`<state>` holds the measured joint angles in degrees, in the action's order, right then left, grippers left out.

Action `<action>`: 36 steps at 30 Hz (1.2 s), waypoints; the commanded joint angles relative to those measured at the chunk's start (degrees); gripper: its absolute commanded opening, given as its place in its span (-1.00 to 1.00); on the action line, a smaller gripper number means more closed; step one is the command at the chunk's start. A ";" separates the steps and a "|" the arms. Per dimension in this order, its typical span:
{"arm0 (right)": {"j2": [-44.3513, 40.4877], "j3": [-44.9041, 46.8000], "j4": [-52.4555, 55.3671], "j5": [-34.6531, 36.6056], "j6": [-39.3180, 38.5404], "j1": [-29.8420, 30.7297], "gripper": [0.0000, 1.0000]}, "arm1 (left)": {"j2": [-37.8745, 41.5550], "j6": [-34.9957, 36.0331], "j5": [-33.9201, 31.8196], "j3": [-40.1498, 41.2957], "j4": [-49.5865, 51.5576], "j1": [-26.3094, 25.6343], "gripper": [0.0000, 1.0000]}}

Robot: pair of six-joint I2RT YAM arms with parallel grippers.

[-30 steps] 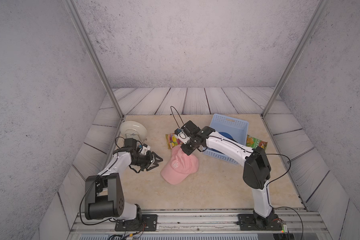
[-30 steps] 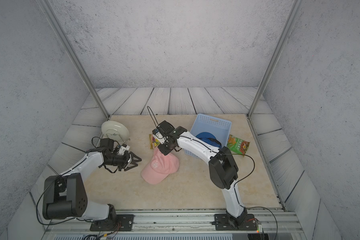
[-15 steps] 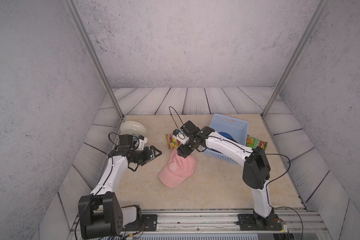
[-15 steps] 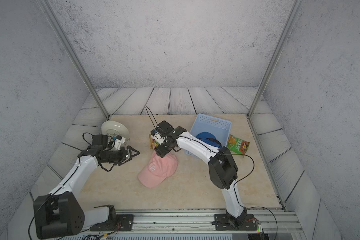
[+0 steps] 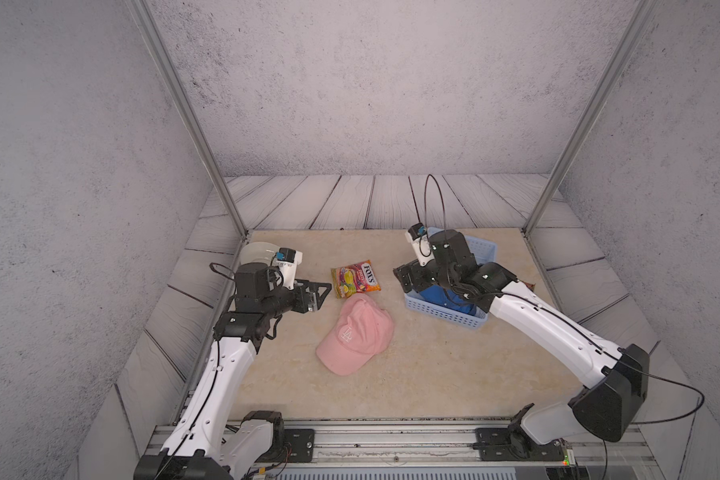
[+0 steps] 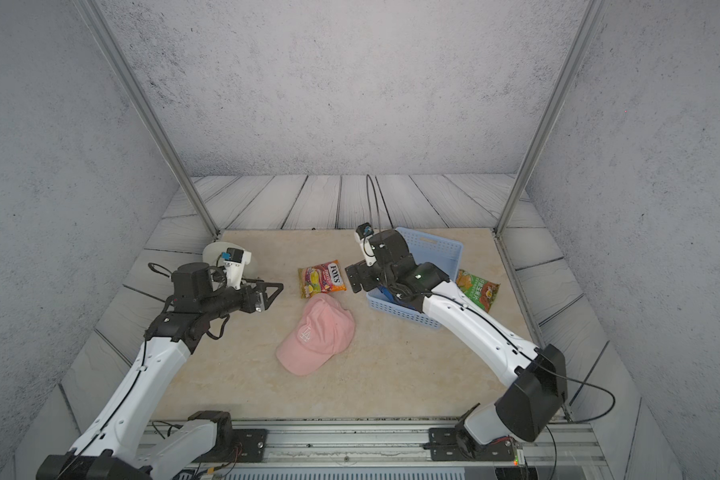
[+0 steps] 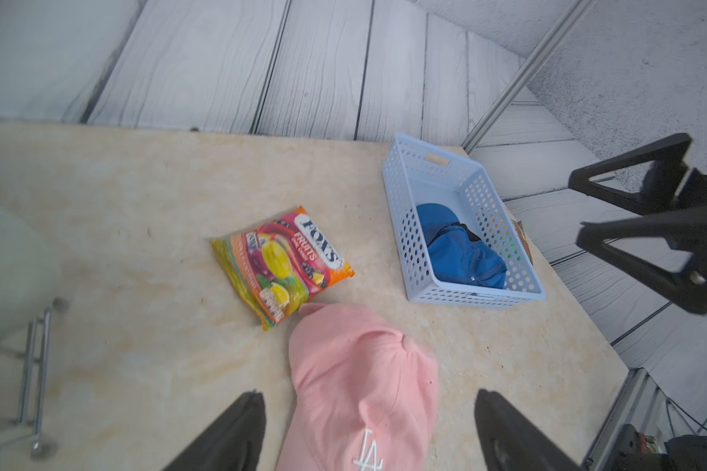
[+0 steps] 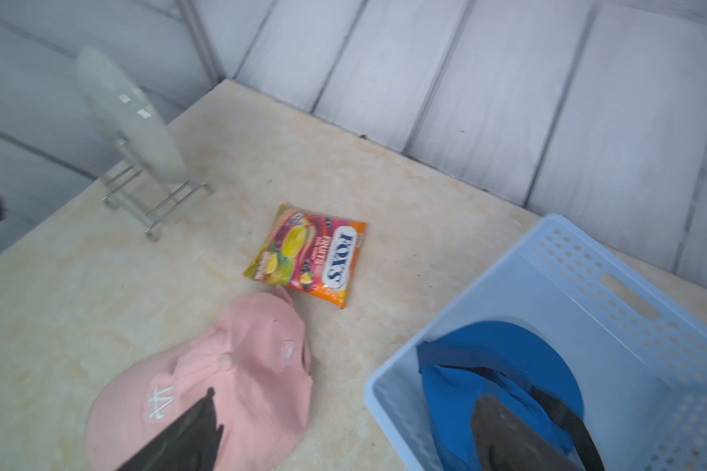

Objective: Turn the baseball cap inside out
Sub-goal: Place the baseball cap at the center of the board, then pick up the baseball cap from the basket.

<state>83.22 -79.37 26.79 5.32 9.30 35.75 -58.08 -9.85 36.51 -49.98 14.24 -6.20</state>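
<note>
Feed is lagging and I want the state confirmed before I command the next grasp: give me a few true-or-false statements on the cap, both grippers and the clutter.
1. The pink cap lies on the table outside out, logo showing. True.
2. The left gripper is clamped on the pink cap's brim. False: it is open and clear of the cap.
3. The right gripper is open and holds nothing. True.
4. The candy bag is inside the basket. False: it lies on the table by the pink cap's rear edge.
5. A blue cap sits in the basket. True.
</note>
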 commanded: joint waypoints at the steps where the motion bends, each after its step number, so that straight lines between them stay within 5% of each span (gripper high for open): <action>1: 0.32 3.12 0.25 3.35 7.35 -6.51 1.00 | -1.46 1.30 -3.09 0.02 -9.27 -3.67 0.73; 5: 4.74 2.21 5.92 5.15 12.01 -12.74 1.00 | -4.93 1.22 -3.96 -1.98 -11.49 -7.30 0.73; 10: 8.83 3.64 6.77 1.27 27.29 -18.02 1.00 | -7.27 1.50 -5.27 -2.20 -13.10 -10.30 0.73; 21: 23.31 2.04 12.28 -2.78 45.01 -19.49 1.00 | -8.45 2.43 -6.03 -1.26 -11.97 -11.29 0.73; 32: 33.28 0.54 6.86 -4.69 42.87 -19.47 0.97 | -9.67 3.55 -6.34 -2.52 -9.59 -11.38 0.74; 36: 36.55 -2.89 5.27 -2.11 38.04 -19.49 0.56 | -10.19 2.90 -6.61 -2.79 -10.05 -11.43 0.74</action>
<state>115.09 -80.51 34.79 2.04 51.29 16.53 -67.81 -7.31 30.22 -50.98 4.14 -17.17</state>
